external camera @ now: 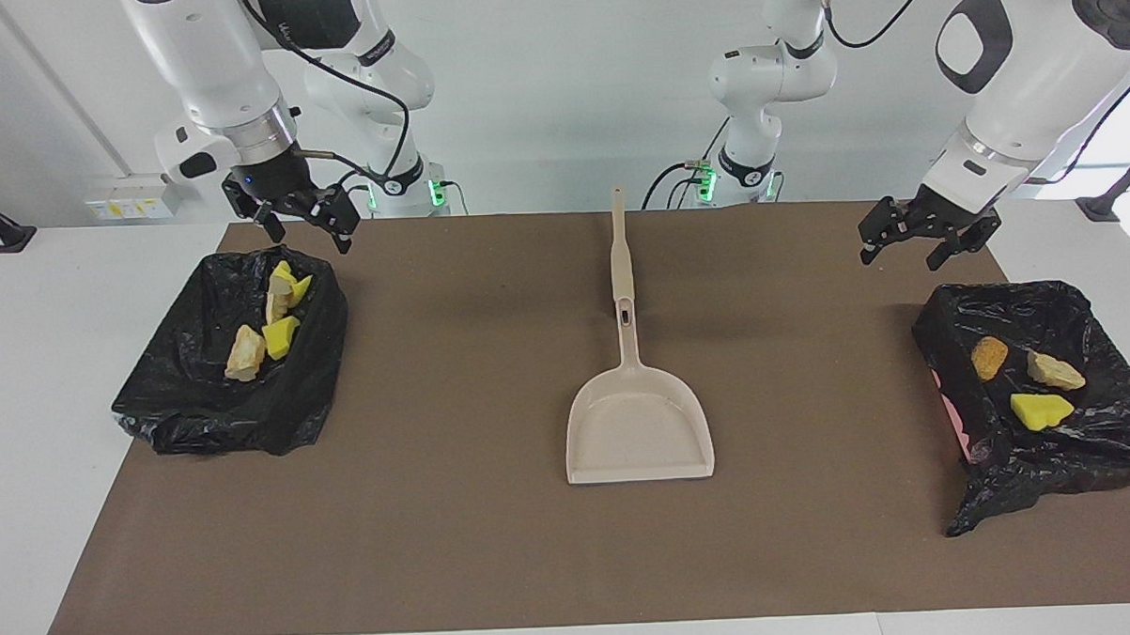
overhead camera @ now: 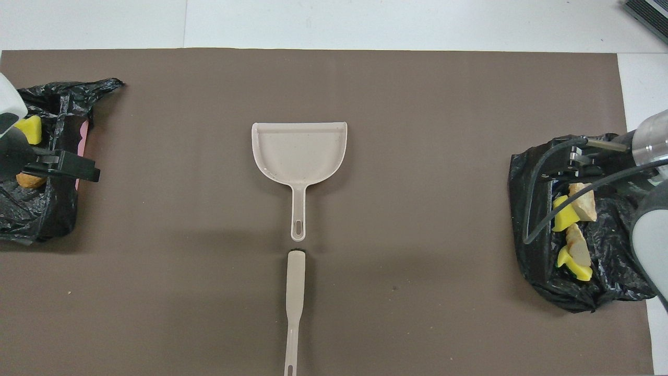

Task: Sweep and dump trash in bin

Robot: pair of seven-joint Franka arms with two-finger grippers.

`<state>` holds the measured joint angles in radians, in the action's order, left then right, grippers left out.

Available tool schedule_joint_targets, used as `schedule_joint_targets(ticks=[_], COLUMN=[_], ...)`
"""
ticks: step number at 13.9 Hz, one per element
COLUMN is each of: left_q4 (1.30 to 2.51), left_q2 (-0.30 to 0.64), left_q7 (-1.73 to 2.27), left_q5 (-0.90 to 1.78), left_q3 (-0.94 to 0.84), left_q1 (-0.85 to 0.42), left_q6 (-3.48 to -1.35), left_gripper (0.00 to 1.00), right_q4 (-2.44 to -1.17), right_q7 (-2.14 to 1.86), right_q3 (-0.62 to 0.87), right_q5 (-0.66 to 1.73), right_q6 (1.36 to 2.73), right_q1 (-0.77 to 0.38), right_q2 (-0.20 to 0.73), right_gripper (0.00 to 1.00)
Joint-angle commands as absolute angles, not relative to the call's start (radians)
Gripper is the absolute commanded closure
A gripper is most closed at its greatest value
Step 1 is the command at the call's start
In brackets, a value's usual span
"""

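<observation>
Now, from across the table: right gripper (external camera: 303, 214) up over the rim of the black bin (external camera: 201, 405) at the right arm's end, jaws spread, holding nothing. Some scraps (external camera: 265, 333) inside that bin, yellow and tan. Left gripper (external camera: 929, 239) up over the brown mat (external camera: 441, 547), near the second bin (external camera: 1049, 451) at the left arm's end, jaws spread too, holding nothing. Three more scraps (external camera: 1032, 381) in there. Beige dustpan (external camera: 640, 437) flat in the middle, mouth turned away from the robots. Long beige stick (external camera: 621, 250) lined up with its handle, nearer to the robots. Probably laid down like that because nothing is left to sweep.

Then from overhead: dustpan and stick end to end, not quite touching, well apart from both bins. No loose scrap on the mat. No words or labels clear enough to read.
</observation>
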<state>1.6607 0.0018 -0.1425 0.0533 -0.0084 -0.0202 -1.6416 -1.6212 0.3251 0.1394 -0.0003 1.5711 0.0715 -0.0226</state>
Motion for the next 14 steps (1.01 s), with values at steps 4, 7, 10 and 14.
schedule_joint_targets(ticks=[4, 7, 10, 14], left_q4=[1.649, 1.638, 1.638, 1.637], left_q2=[-0.029, -0.029, -0.026, -0.025], left_q7=[-0.198, -0.198, -0.189, -0.187], left_q5=[-0.004, 0.006, 0.008, 0.008], left_q3=[-0.011, -0.012, -0.012, -0.012], left_q1=[-0.029, -0.025, -0.023, -0.020], left_q6=[-1.585, -1.575, -1.571, -1.568], left_gripper=[0.00, 0.00, 0.00, 0.00], right_q4=[-1.643, -1.643, -1.643, -1.643], right_q7=[0.295, 0.295, 0.295, 0.295], right_q3=[0.146, 0.146, 0.146, 0.146], right_q5=[0.021, 0.021, 0.021, 0.021], right_q6=[1.589, 1.589, 1.589, 1.585], right_q1=[0.086, 0.086, 0.086, 0.086], right_q2=[-0.041, -0.041, -0.041, -0.041], right_gripper=[0.00, 0.00, 0.00, 0.00])
